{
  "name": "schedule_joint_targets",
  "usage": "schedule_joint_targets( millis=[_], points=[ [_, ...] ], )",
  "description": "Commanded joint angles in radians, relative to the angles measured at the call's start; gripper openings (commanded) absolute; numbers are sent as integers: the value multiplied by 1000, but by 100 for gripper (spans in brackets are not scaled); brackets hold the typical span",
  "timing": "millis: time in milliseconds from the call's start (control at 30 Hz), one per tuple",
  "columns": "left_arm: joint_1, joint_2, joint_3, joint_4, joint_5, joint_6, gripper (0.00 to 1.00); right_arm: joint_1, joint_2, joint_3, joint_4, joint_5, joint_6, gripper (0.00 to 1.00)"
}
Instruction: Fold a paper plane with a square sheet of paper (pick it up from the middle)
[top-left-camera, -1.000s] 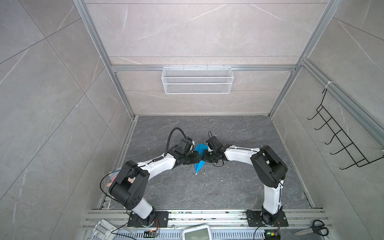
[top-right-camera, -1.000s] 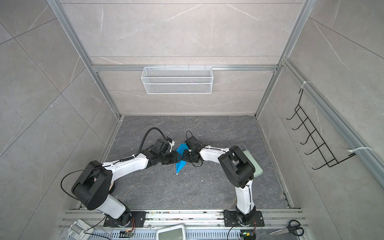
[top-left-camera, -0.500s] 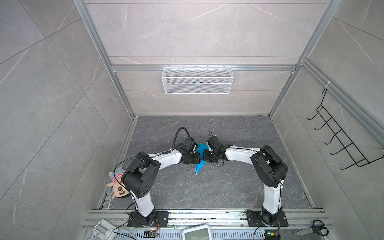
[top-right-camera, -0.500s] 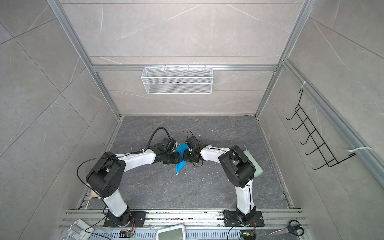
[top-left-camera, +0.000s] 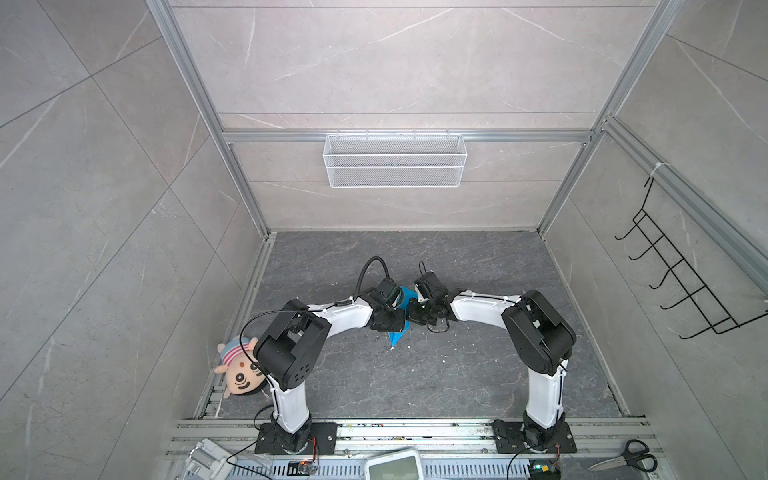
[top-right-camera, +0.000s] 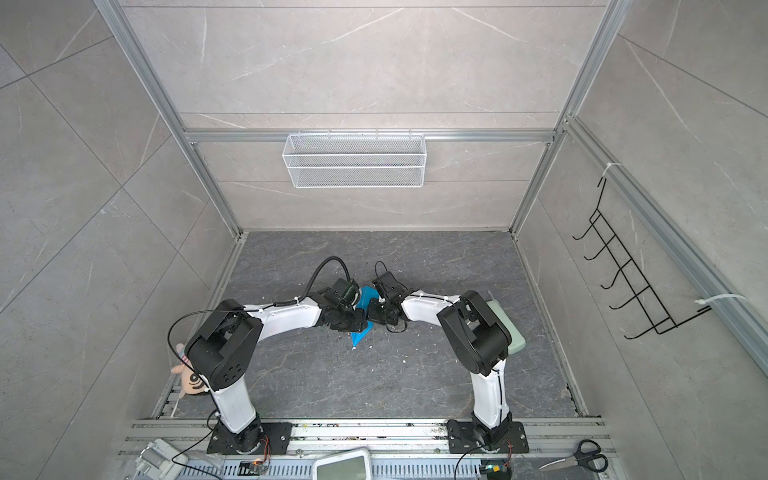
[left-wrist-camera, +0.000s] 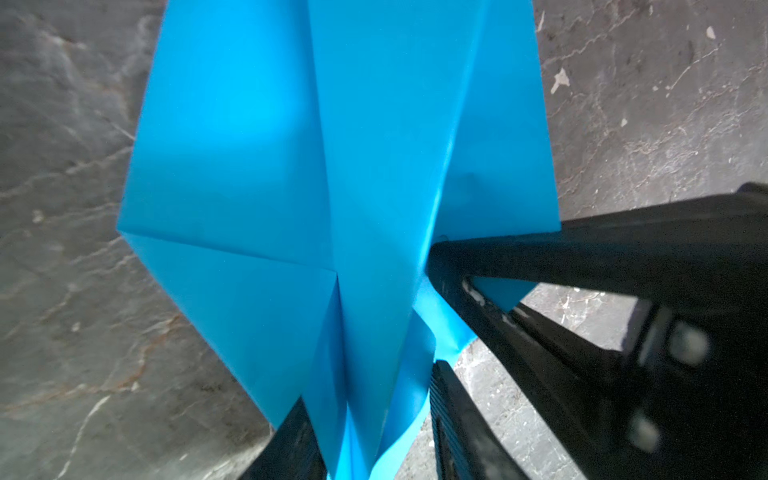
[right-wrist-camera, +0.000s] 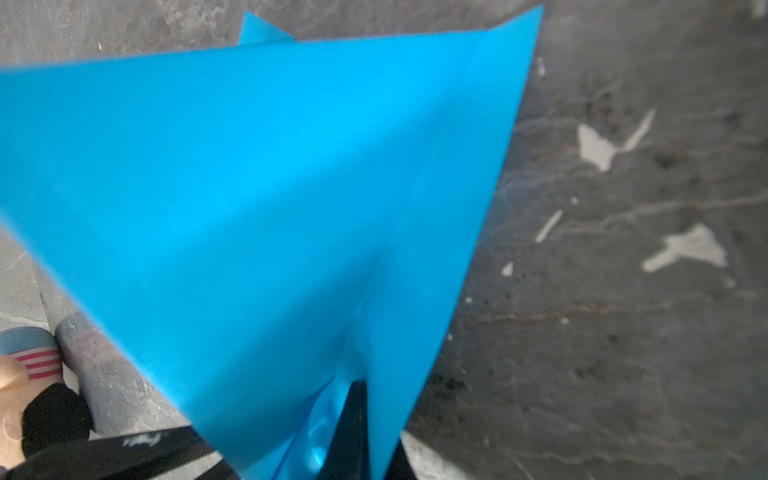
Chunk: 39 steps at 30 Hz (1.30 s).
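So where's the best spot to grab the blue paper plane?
Probably pinch the paper plane on its centre ridge, where stacked layers make it stiffest, coming in along the crease from the narrow end. The left gripper straddles it there; the right gripper nips a floppier side fold.

The left arm (top-left-camera: 345, 320) and right arm (top-left-camera: 482, 309) each have glossy white tapered link shells joined by boxy matte-black joint housings (top-left-camera: 540, 332). One housing face carries small round holes (top-left-camera: 300, 373). Each arm ends in a flat black base plate (top-left-camera: 536, 438). A thick black cable (top-left-camera: 365, 270) serves the left wrist. Thin black leads follow the links under white ties (top-left-camera: 352, 300). The fingers (left-wrist-camera: 457, 428) are black and finely ridged.
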Motion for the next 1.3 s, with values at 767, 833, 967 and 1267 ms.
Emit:
schedule_joint_targets(
  millis=[767,833,967,1267],
  points=[
    [8,-35,116,-328,-385,-38,7,-69,-390,-176,-29,356,-169,78],
    [8,-15,131,-342,-390,-45,8,-78,-411,-196,-27,392,-196,84],
    [8,29,161,-365,-395,-57,13,-96,-458,-232,-20,434,-230,93],
    [8,69,179,-368,-379,-62,19,-110,-490,-257,-11,415,-220,98]
  ],
)
